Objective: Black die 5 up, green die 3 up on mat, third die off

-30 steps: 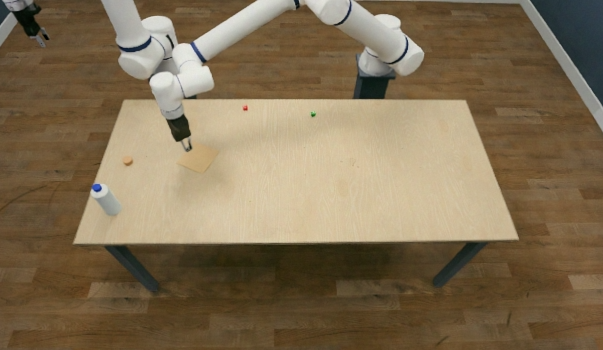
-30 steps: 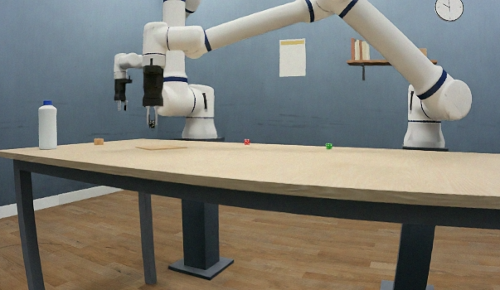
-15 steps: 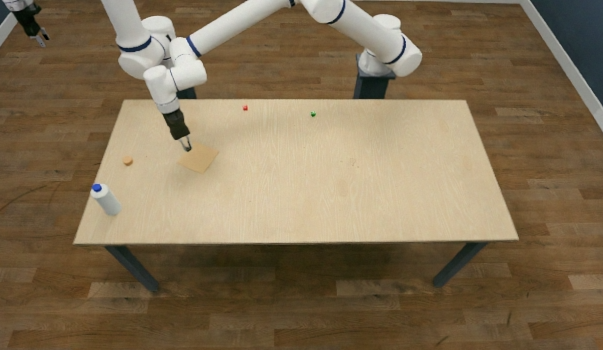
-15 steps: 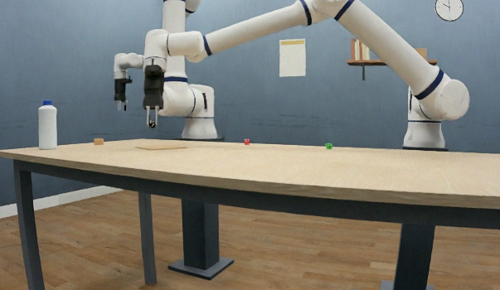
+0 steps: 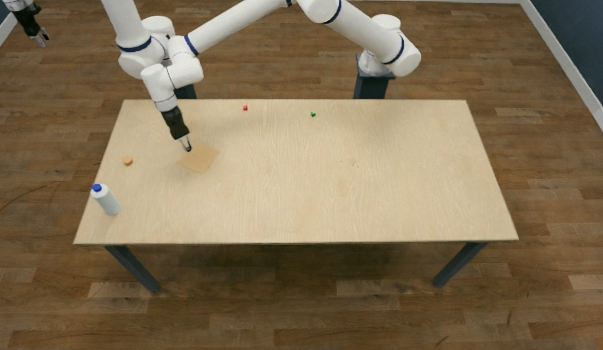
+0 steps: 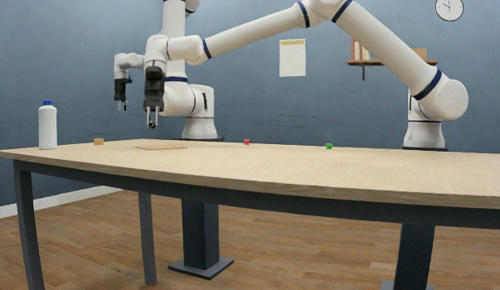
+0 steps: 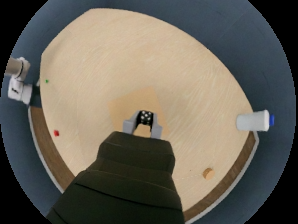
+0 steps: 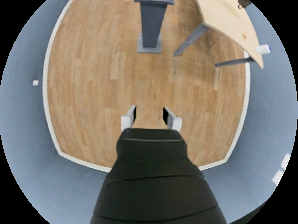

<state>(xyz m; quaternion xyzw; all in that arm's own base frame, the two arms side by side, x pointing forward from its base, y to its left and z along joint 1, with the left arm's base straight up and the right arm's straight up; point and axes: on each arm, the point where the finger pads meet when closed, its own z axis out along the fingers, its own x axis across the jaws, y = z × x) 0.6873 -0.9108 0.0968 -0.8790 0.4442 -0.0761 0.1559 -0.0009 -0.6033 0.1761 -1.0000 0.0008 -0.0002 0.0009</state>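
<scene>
In the top view, from left to right, the right gripper (image 5: pixel 43 40) (image 6: pixel 122 105) (image 8: pixel 149 111) hangs off the table with its fingers apart, and a blue-capped white bottle (image 5: pixel 107 201) (image 6: pixel 47 126) (image 7: pixel 252 121) (image 8: pixel 263 49) and a small tan cylinder (image 5: pixel 128 161) (image 6: pixel 99 142) (image 7: pixel 208 173) stand off to one side of the left gripper (image 5: pixel 186 144) (image 6: pixel 152 119) (image 7: pixel 144 121). That gripper is clamped on the black die (image 5: pixel 188 148) (image 6: pixel 152 124) (image 7: pixel 145 117), raised above the table, with the tan mat (image 5: pixel 200 159) (image 6: pixel 162 147) (image 7: pixel 150 97) lower down. Well apart from it on the other side lie the red die (image 5: pixel 245 108) (image 6: pixel 247 142) (image 7: pixel 56 133), then, farther out, the green die (image 5: pixel 313 114) (image 6: pixel 328 146) (image 7: pixel 47 81), both off the mat
</scene>
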